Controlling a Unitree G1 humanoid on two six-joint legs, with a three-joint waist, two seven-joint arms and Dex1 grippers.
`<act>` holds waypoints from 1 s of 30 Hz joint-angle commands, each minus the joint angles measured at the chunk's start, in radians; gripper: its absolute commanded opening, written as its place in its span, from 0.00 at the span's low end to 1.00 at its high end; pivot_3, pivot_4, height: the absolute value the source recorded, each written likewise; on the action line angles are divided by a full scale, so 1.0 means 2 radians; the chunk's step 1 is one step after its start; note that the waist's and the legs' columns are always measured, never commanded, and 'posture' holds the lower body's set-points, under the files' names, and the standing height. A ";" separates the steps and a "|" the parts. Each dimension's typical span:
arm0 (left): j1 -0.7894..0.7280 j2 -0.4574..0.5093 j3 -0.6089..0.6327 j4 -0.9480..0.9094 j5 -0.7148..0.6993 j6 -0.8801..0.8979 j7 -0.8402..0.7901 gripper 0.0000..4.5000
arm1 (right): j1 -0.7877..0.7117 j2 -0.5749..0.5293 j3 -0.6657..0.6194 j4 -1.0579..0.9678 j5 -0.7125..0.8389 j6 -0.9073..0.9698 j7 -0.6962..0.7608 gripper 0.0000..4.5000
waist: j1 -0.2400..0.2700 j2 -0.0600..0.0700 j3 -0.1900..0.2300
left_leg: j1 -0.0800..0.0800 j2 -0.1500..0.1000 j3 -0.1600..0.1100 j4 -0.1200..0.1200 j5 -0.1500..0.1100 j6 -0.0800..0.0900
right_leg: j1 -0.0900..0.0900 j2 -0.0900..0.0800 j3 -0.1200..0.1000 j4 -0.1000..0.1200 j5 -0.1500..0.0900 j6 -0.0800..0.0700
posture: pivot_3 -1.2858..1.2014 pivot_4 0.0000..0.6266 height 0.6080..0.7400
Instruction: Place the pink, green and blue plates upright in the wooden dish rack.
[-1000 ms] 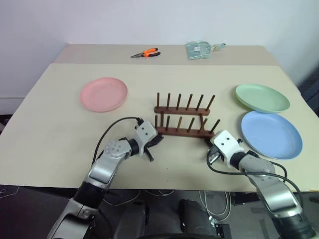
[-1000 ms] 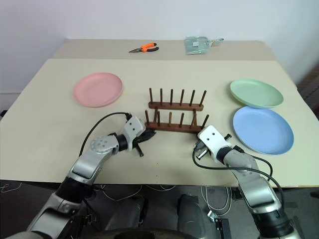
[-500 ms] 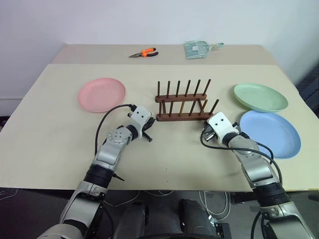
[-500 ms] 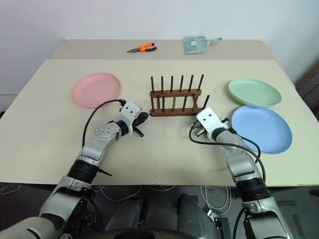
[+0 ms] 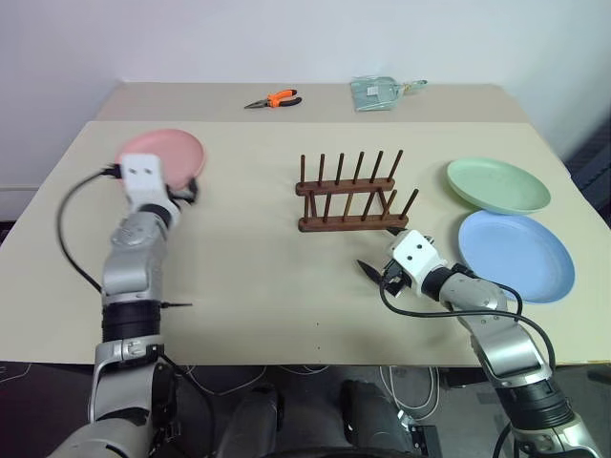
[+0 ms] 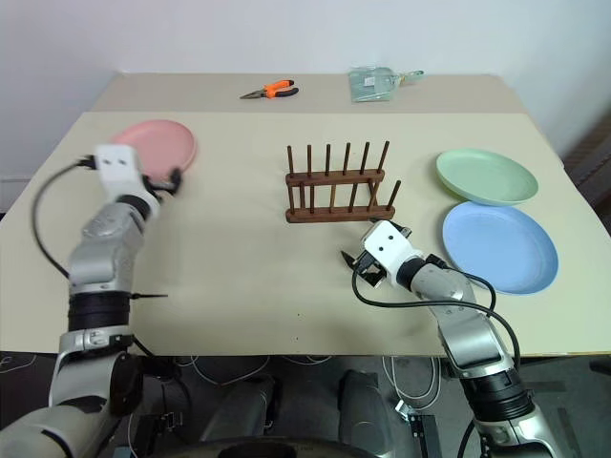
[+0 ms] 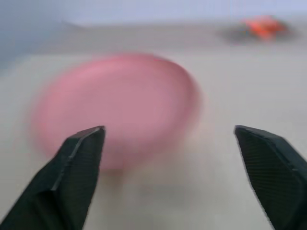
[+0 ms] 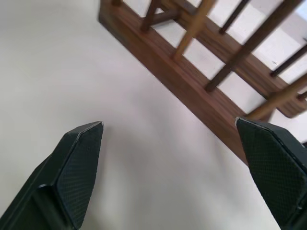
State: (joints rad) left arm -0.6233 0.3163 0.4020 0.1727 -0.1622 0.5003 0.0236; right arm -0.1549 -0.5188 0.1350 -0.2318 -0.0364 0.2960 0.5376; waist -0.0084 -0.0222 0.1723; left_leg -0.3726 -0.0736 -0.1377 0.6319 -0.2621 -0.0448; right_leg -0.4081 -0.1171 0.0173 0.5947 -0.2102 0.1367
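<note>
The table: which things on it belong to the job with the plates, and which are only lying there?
Job: pink plate, green plate, blue plate, wooden dish rack.
Lying about: orange pliers, clear packet.

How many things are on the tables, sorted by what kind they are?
Round matte plates: 3, pastel pink, mint green, light blue
Dark brown wooden dish rack: 1
Orange-handled pliers: 1
Clear greenish packet: 1
Total: 6
</note>
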 commanded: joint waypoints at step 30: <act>-0.258 0.062 0.245 0.529 -0.243 -0.133 0.071 0.04 | 0.038 0.013 -0.005 -0.030 -0.023 -0.015 -0.034 1.00 | -0.002 -0.001 0.001 | 0.000 0.000 0.000 0.000 0.000 -0.001 | 0.000 0.000 0.000 0.000 0.000 0.000 | 0.52 0.24 1.00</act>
State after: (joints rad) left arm -1.0983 0.4156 0.8828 1.2375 -0.6275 0.2504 0.1793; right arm -0.0828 -0.4927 0.1469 -0.2482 -0.0757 0.2750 0.4767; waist -0.0116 -0.0249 0.1734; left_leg -0.3725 -0.0738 -0.1380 0.6311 -0.2613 -0.0462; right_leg -0.4087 -0.1167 0.0164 0.5955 -0.2100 0.1367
